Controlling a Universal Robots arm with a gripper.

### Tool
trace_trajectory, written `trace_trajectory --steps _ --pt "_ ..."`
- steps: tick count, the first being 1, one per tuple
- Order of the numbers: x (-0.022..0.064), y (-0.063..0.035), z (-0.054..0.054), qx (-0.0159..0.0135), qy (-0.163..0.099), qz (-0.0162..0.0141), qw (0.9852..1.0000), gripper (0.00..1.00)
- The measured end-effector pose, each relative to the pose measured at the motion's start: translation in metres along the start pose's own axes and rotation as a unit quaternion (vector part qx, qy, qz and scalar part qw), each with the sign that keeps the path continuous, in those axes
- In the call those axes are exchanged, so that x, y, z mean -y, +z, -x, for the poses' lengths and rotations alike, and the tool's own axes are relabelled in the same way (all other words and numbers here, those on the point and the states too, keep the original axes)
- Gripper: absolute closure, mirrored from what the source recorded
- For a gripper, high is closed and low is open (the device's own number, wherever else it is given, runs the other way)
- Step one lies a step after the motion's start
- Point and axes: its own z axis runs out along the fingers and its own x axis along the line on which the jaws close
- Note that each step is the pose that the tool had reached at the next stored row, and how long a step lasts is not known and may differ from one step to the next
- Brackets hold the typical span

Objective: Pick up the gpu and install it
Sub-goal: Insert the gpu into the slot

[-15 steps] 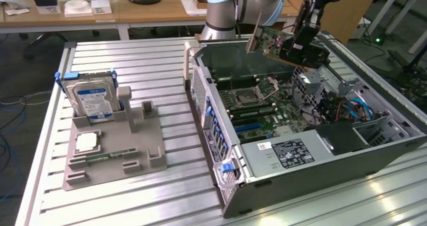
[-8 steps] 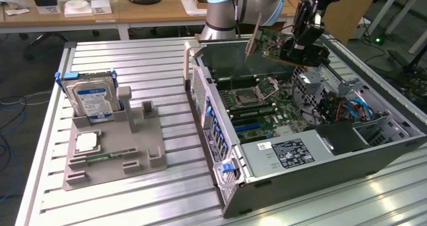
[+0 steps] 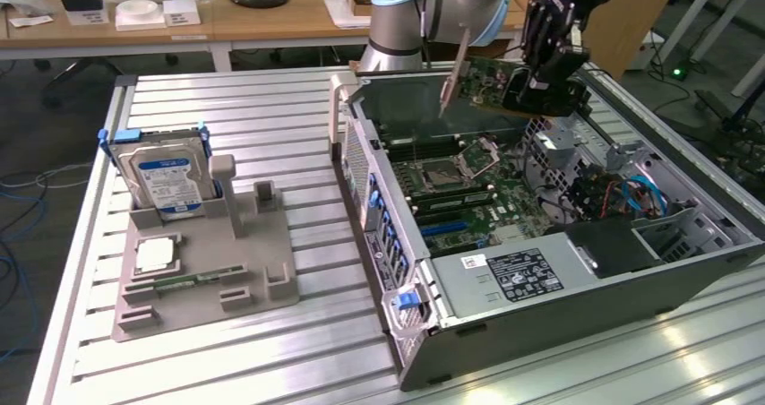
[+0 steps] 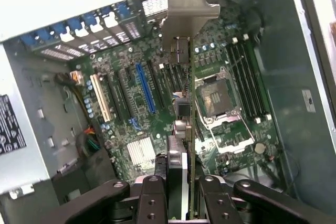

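The gpu, a green-brown circuit card with a silver end bracket, hangs tilted in the air above the back of the open computer case. My gripper is shut on the card. In the wrist view the gpu is seen edge-on, its bracket pointing away, held between my black fingers; the gripper hovers over the motherboard, whose blue slot and white slot lie off to one side of the card.
On the exterior view's left stands a grey fixture holding a silver hard drive, a processor chip and a green memory stick. The case's walls, drive cage and cables surround the motherboard.
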Motion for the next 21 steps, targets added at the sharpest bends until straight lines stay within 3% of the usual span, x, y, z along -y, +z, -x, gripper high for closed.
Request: trace_trajectory --steps 4,9,13,16,17,19,20,21 --pt "0.0000 0.0020 0.0000 0.0028 -0.008 -0.0097 0.9999 0.72" --pt "0.0000 0.0046 0.0000 0.0045 -0.044 -0.0118 0.9990 0.72" --pt "0.0001 0.0070 0.0000 0.0057 -0.074 -0.0164 0.9971 0.72" --pt "0.0001 0.0081 -0.0001 0.0072 -0.095 -0.0178 0.9953 0.72" --pt "0.0001 0.0085 -0.0001 0.0088 -0.100 -0.0179 0.9948 0.72" --pt "0.0001 0.0090 -0.0001 0.0154 -0.107 -0.0167 0.9940 0.72" --pt "0.0001 0.0091 -0.0001 0.0202 -0.110 -0.0156 0.9936 0.72" --pt "0.0001 0.0093 -0.0001 0.0272 -0.113 -0.0141 0.9931 0.72"
